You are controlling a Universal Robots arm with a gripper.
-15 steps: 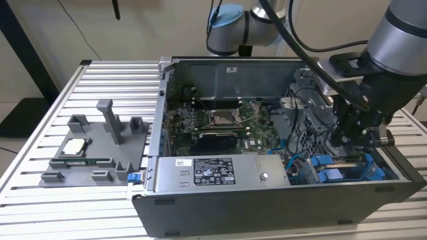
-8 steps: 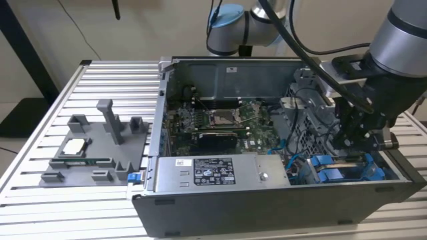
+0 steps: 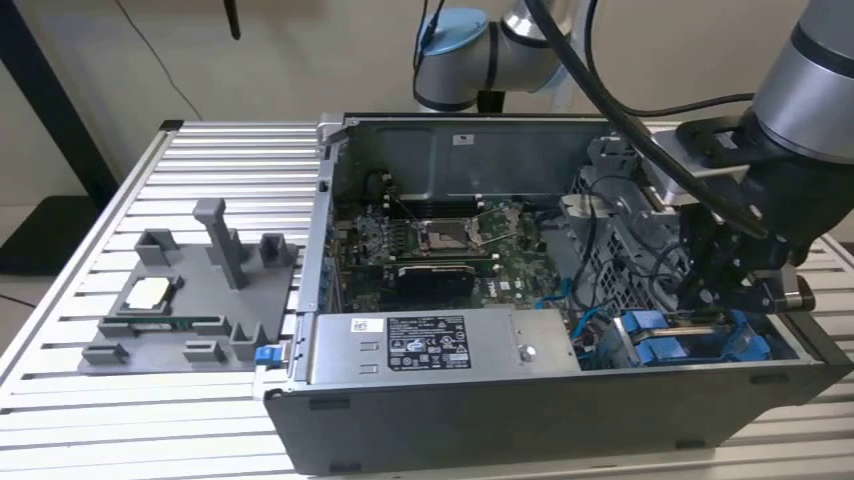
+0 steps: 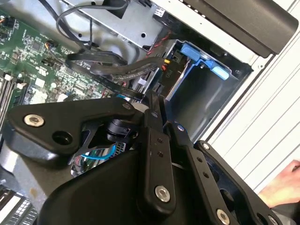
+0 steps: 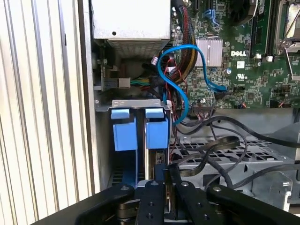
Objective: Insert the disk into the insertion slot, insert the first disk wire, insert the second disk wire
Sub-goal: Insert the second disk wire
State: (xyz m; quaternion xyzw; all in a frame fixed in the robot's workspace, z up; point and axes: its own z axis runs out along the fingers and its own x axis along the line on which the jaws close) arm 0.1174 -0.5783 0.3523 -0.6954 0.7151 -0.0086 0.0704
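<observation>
Blue plastic catches the eye first: the carrier tabs of the disk (image 5: 157, 131) stand upright in the insertion slot (image 5: 131, 104) of the dark drive cage, in the corner of the open computer case (image 3: 534, 410) nearest the exterior view's right, just past the grey power-supply box (image 3: 434, 345). In the exterior view the same blue shows low in that corner (image 3: 667, 340), with the black arm reaching down into it.

The tool (image 5: 166, 180) hangs directly over the disk's end. Its two black fingers (image 5: 157, 197) sit pressed close together, with only a sliver between them, and a thin dark piece seems caught there; what that piece is, I cannot tell. In the second wrist view the tool (image 4: 154, 105) tips meet at a bundle of black cables (image 4: 117, 70) that runs toward the blue carrier (image 4: 197, 54).

A bright blue data cable (image 5: 187, 75) loops from the green motherboard (image 5: 243, 61) down beside the slot, tangled with red and black wiring. More black cables (image 5: 220, 150) lie across the perforated metal of the cage (image 5: 262, 154).

Outside the case, on the ribbed metal tabletop (image 3: 80, 400), a grey fixture tray (image 3: 200, 290) sits toward the exterior view's left, well apart from the arm. A person's fingertips (image 4: 283, 185) show at the edge of the second wrist view, against the ribbed tabletop.
</observation>
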